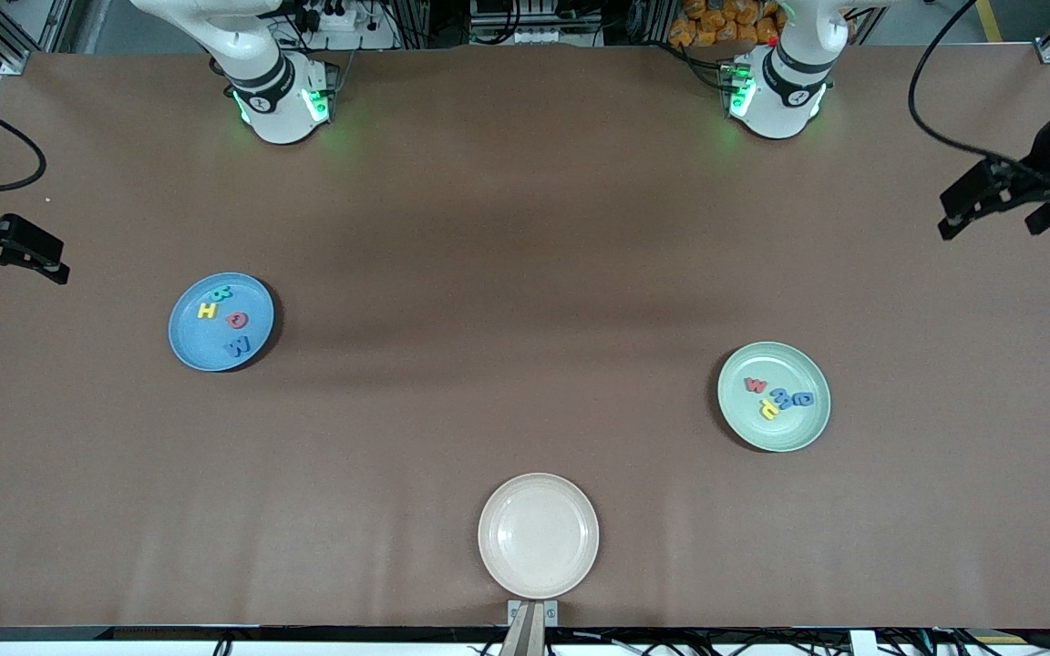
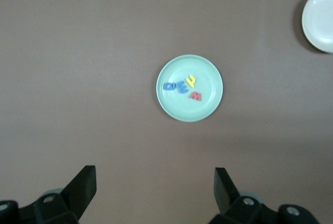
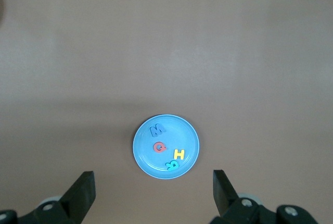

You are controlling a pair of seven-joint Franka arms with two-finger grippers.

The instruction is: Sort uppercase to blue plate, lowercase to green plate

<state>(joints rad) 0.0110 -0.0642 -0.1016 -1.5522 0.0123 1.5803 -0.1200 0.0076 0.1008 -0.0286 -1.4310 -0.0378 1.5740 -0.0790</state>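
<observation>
A broad matte brown worktop [image 1: 525, 228] fills the scene, smooth with faint creases; cables, metal framing and orange items crowd the room's edge by the arm bases.

The right tool [image 1: 10, 251], black and angular, hangs high over the worktop's edge at the right arm's end, its fingers [image 3: 78, 195] spread wide and holding nothing. Near it, toward that same end, sits the blue plate [image 1: 188, 342], round, plain, low-rimmed. It carries the uppercase letters [image 1: 226, 319], small flat foam pieces: a teal letter, a yellow H [image 1: 207, 311], a red ring-shaped Q [image 1: 237, 320] and a blue M [image 1: 239, 345].

A cream plate [image 1: 539, 536], round and bare, lies nearest the front camera, midway along the worktop.

The green plate [image 1: 794, 433], pale mint and of the same shape, sits toward the left arm's end. It holds the lowercase letters [image 1: 780, 396]: a red w [image 1: 756, 385], a yellow hooked letter [image 1: 769, 409] and two rounded blue ones, clustered.

The left tool [image 1: 990, 196] hangs over the worktop's edge at that end, fingers [image 2: 83, 187] spread apart, empty.
</observation>
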